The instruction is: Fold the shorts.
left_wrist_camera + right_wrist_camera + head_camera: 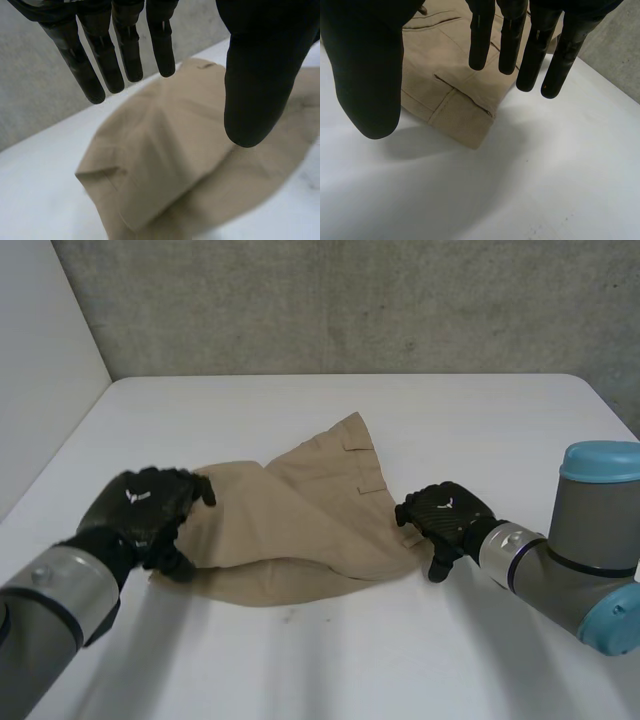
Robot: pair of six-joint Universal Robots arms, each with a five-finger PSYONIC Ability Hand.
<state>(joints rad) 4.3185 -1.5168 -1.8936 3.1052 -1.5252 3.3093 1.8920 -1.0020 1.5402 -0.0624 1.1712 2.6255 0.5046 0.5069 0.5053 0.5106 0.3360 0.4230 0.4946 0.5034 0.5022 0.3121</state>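
Shorts (pixel 300 530) lay half-folded on the counter (pixel 350 650). The left hand (pixel 145 505) hovered and the right hand (pixel 445 515) was down at the counter, fingers (pixel 102 55) apart and empty. Next move, likely: grasp the edges.

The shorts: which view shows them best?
The head view: nearly the whole shorts, outline and folds. The left wrist view shows one folded end under the left hand; the right wrist view, one stitched corner by the right hand.

Bright, soft light — even, from above
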